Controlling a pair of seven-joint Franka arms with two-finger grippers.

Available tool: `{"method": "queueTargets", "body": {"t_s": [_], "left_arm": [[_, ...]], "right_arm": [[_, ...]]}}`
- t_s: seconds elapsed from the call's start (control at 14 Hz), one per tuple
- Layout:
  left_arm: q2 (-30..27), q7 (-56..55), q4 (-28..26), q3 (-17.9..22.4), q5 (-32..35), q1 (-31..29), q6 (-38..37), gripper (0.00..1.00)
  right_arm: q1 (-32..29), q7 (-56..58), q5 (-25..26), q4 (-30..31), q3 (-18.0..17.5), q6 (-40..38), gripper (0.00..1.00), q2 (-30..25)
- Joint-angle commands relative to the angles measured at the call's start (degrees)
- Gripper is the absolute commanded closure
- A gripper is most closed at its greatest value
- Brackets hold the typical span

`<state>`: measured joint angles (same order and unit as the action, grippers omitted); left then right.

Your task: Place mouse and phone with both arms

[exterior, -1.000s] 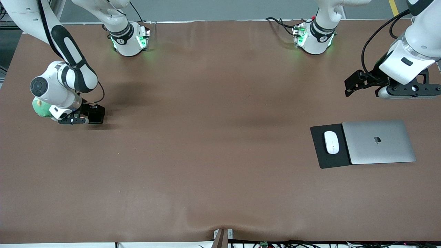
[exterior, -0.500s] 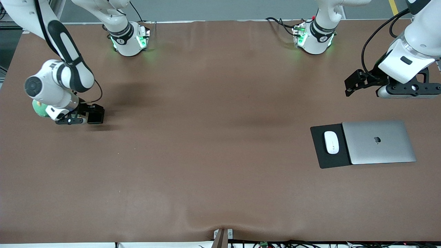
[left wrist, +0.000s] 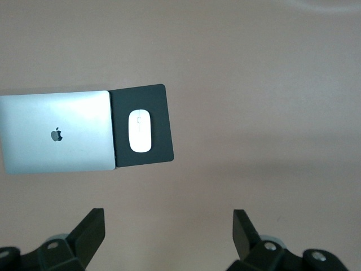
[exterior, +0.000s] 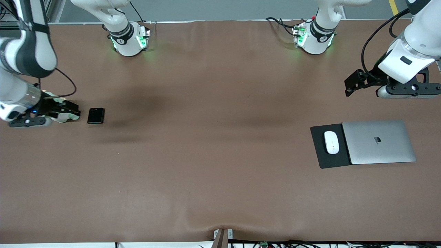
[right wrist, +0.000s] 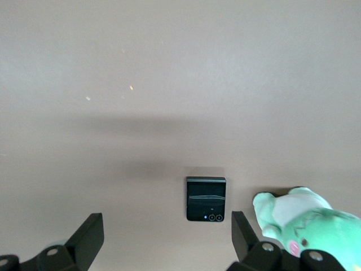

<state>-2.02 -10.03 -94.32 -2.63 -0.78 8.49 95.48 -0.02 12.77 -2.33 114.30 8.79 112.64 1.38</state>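
The white mouse (exterior: pixel 331 142) lies on a black pad (exterior: pixel 322 156), also in the left wrist view (left wrist: pixel 139 130). The black folded phone (exterior: pixel 95 115) lies flat on the table toward the right arm's end, also in the right wrist view (right wrist: pixel 206 199). My right gripper (exterior: pixel 29 121) is open and empty, raised beside the phone, over the table; the wrist view (right wrist: pixel 167 221) shows its fingers spread wide with the phone clear of them. My left gripper (exterior: pixel 408 92) is open and empty, held high over the table above the laptop's farther side (left wrist: pixel 169 219), and waits.
A closed silver laptop (exterior: pixel 379 142) lies against the pad, overlapping its edge (left wrist: pixel 56 132). A green and white plush toy (right wrist: pixel 304 226) sits beside the phone, under my right gripper. The brown table (exterior: pixel 213 137) is bare across its middle.
My right gripper has let go of the phone, risen and drawn away toward the right arm's end of the table. The phone stays on the table. The left arm has barely moved.
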Motion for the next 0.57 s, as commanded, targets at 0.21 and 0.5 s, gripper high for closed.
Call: {"method": "queueTargets", "body": {"t_s": [0.21, 0.5], "left_arm": [[0.27, 1.42, 1.33, -0.10, 1.13, -0.14, -0.65, 0.00], [0.35, 1.51, 1.86, -0.01, 1.31, -0.32, -0.56, 0.00]], "right_arm": [[3.63, -14.52, 3.11, -12.17, 0.09, -12.61, 0.00, 1.00], [3.54, -14.53, 3.47, -15.31, 0.00, -16.81, 0.00, -2.17]]}}
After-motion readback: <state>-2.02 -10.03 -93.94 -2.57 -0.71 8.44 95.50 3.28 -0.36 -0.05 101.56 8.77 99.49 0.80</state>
